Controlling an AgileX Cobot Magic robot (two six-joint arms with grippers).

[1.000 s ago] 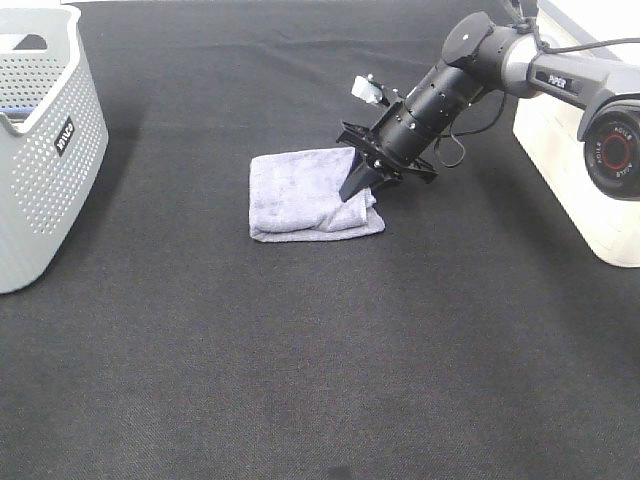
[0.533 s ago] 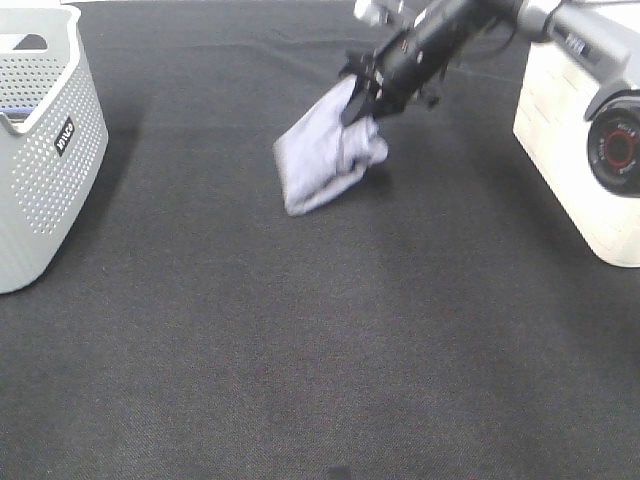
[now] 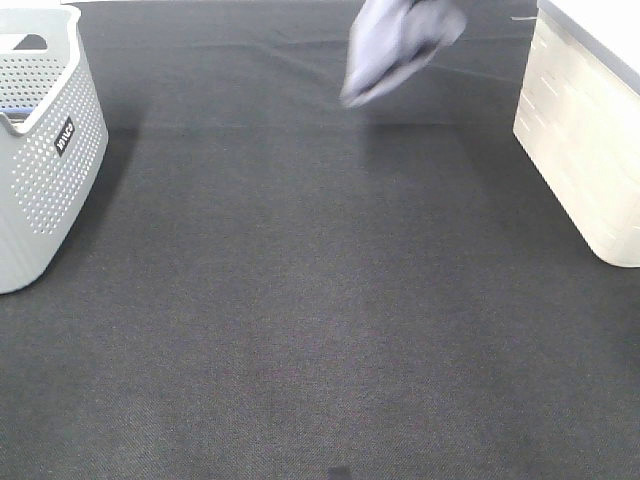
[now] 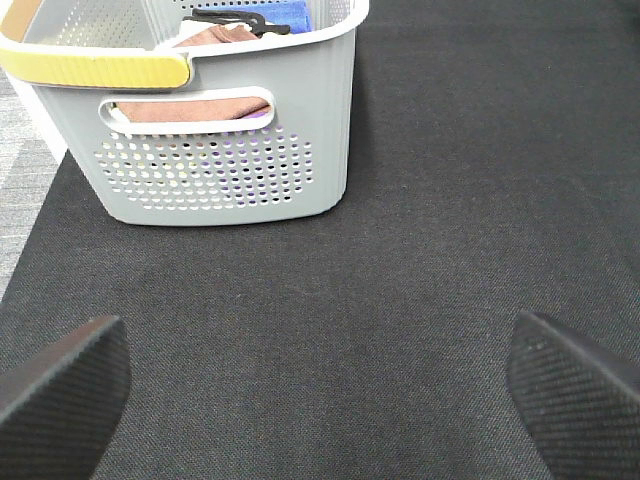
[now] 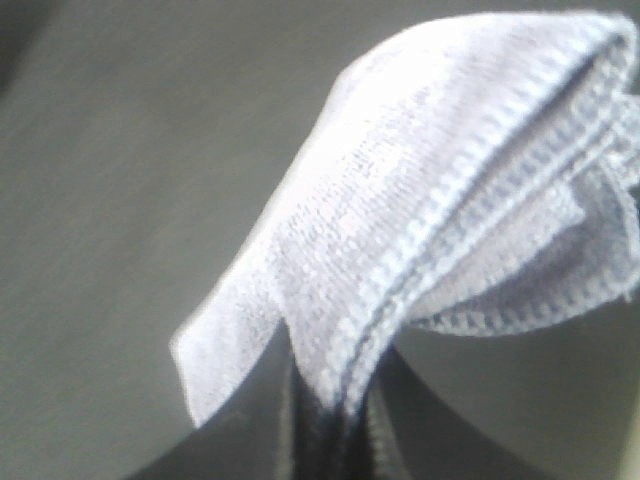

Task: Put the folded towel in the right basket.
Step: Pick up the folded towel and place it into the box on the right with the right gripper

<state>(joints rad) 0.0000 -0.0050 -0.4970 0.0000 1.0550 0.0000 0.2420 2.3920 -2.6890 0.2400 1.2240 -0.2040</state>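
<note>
The folded towel (image 3: pixel 395 45), pale lavender, hangs in the air at the top edge of the exterior view, left of the right basket (image 3: pixel 580 130), a cream basket at the right edge. The right arm is out of that view. In the right wrist view the towel (image 5: pixel 420 220) fills the picture and droops over my right gripper (image 5: pixel 325 440), whose dark jaws are pinched shut on its lower fold. My left gripper (image 4: pixel 320 400) is open and empty above the black mat, its fingertips (image 4: pixel 60 390) wide apart.
A grey perforated basket (image 3: pixel 40 150) stands at the left edge. The left wrist view shows it (image 4: pixel 230 160) holding brown and blue cloths, with a yellow handle. A black mat (image 3: pixel 300 300) covers the table.
The right gripper has lifted the towel off the mat and carried it up and to the right, toward the right basket. The arm has left the exterior view.
</note>
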